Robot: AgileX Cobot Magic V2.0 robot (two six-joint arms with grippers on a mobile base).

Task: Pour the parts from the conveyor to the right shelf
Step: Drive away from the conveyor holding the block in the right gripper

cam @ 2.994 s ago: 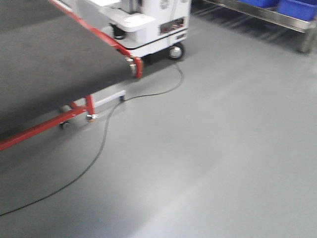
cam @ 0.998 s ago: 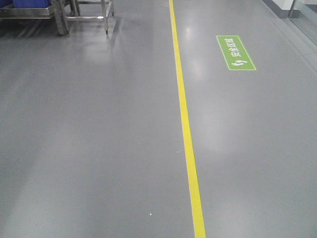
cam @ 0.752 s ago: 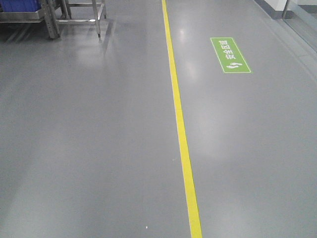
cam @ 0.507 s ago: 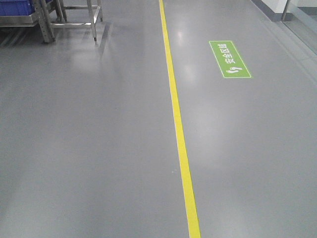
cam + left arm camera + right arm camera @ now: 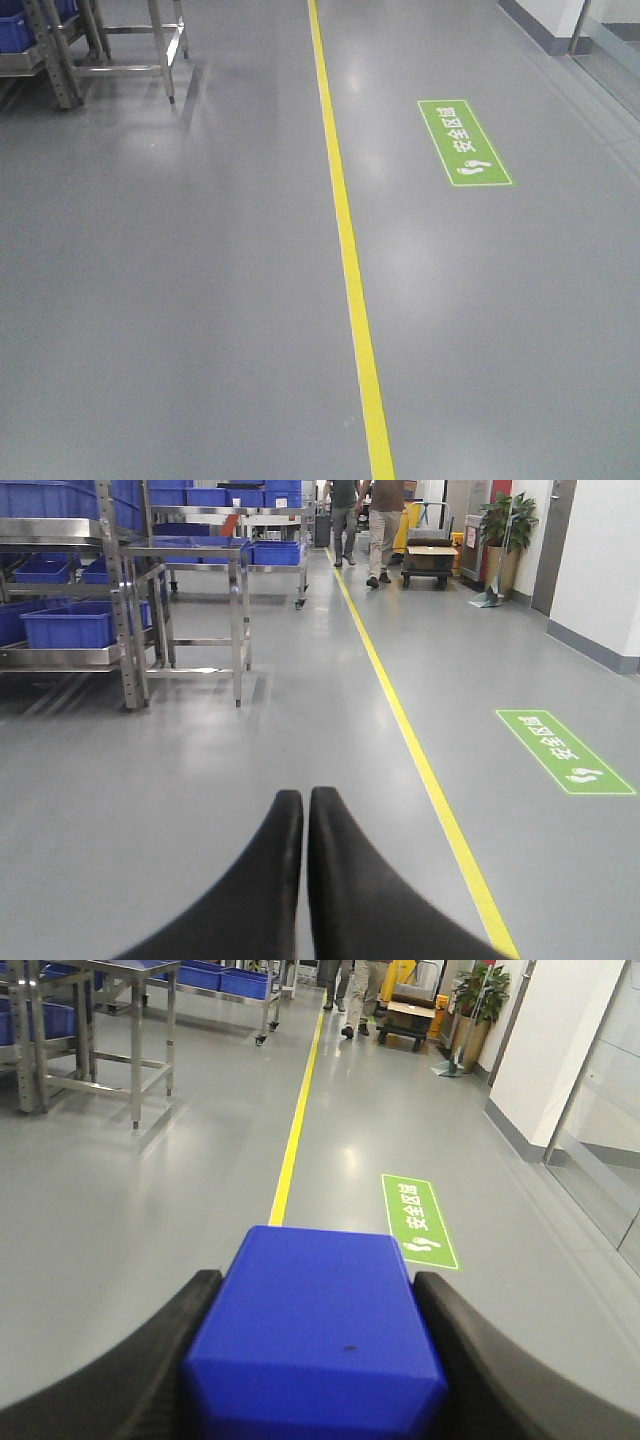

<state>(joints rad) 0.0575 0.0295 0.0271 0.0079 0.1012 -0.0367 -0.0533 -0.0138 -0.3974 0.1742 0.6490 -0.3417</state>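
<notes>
Grey floor [image 5: 180, 300], front view | wrist view: right tool [image 5: 315, 1295] clamps block [image 5: 315, 1345]

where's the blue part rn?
Right wrist view, bottom centre: the blue part is clamped in the right tool, above the grey floor, with the yellow line ahead and the green floor sign to its right.
</notes>
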